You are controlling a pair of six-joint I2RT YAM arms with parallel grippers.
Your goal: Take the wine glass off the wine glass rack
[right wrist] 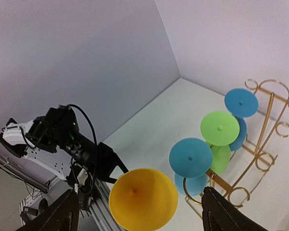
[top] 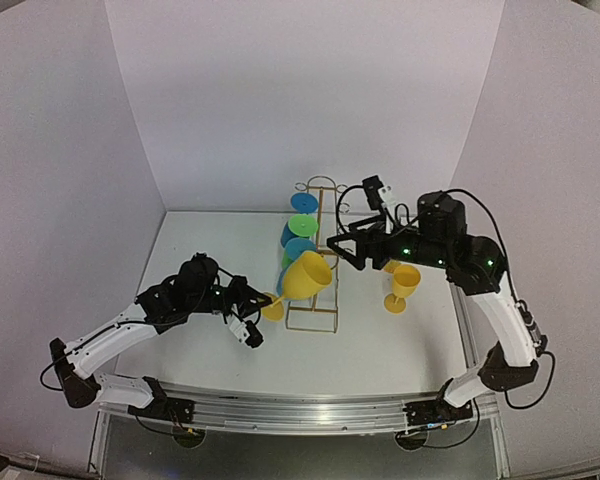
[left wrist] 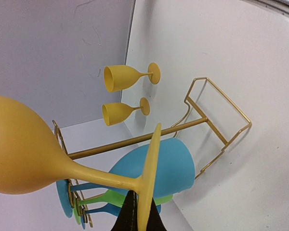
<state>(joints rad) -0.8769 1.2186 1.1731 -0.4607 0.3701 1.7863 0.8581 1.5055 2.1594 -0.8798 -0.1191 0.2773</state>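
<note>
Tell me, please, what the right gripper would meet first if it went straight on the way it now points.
Most likely the yellow glass: its bowl mouth sits centred between the right gripper's open fingers, though depth is unclear.

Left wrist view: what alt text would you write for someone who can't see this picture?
A yellow wine glass fills the foreground, its round foot pinched in the left gripper at the bottom edge. Behind it, the gold wire rack carries a blue glass and a green glass; two more yellow glasses sit farther off on the white table.
</note>
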